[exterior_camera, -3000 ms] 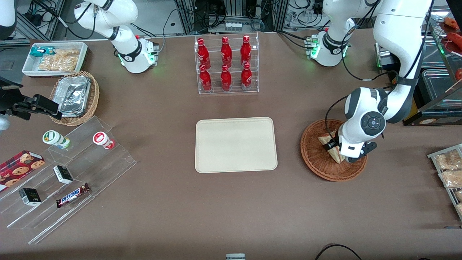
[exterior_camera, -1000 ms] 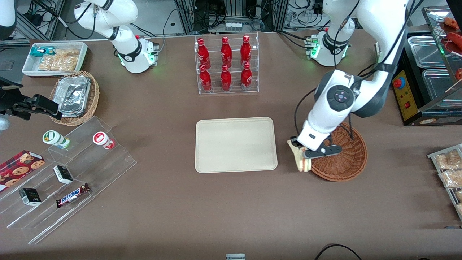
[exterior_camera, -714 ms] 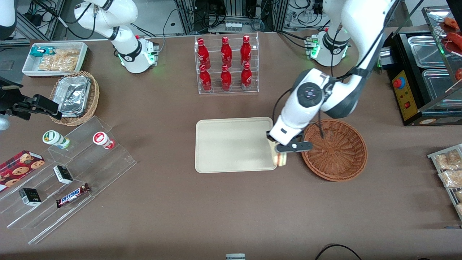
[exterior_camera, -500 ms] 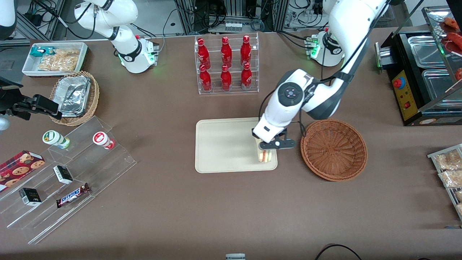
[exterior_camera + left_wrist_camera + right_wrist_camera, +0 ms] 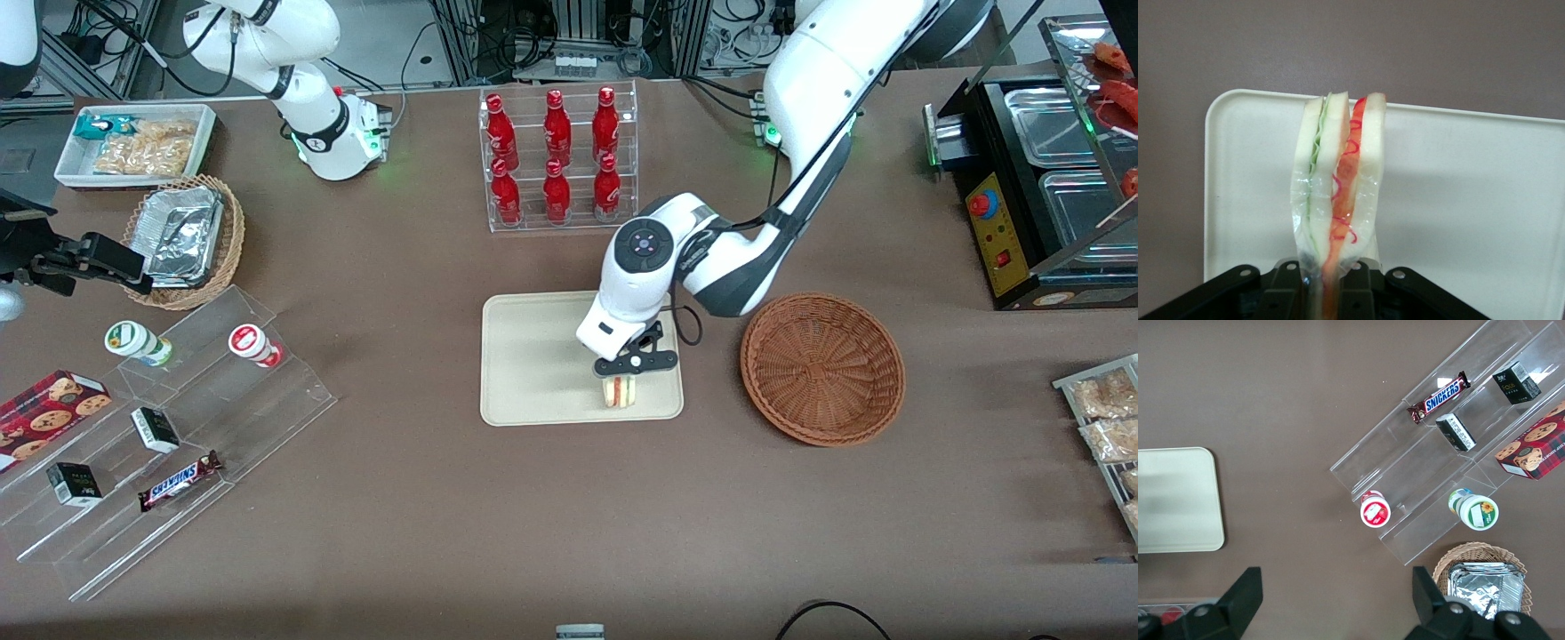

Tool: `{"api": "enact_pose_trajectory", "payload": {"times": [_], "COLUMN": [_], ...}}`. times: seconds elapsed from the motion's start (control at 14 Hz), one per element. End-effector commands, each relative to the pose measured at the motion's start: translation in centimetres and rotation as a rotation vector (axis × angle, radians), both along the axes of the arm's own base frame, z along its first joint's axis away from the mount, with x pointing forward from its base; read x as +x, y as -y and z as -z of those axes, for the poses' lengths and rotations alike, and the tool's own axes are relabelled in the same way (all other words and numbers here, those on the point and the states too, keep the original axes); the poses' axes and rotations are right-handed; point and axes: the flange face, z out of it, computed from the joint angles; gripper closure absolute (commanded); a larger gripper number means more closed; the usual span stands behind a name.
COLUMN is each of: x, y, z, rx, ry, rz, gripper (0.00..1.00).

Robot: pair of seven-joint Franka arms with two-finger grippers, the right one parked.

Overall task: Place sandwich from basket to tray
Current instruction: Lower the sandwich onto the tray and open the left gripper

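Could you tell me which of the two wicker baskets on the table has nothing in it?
The reddish-brown basket beside the tray; the tan one holds foil containers. The gripper holds the sandwich over the tray.

Wrist view: sandwich [image 5: 1338, 200] base hidden between gripper [image 5: 1328, 293] fingers [image 5: 1285, 283]; tray [image 5: 1471, 200] cut off by frame edge.
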Motion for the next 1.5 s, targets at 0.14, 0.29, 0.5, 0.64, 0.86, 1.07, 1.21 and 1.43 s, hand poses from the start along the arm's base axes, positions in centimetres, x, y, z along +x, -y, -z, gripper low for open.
{"api": "enact_pose_trajectory", "payload": {"times": [0.14,0.29,0.5,0.64,0.86,1.07,1.21,1.43], "x": [-0.4,-1.6,-2.4,-2.5,-2.2,-2.1,-2.1,-1.1], "y": [2.0,3.1,4.7,4.9,5.0,4.9,4.9,4.1], "z": [1.0,1.7,2.7,3.1,3.5,3.6,3.6,2.6], "rx": [0.027,0.033,0.038,0.039,0.034,0.030,0.029,0.028], "ry": [0.006,-0.005,-0.003,-0.007,-0.010,-0.009,-0.007,0.008], "rz": [0.005,0.030,0.057,0.049,0.044,0.038,0.028,0.011], "gripper": [0.87,0.87,0.85,0.77,0.53,0.25,0.08,0.00]}}
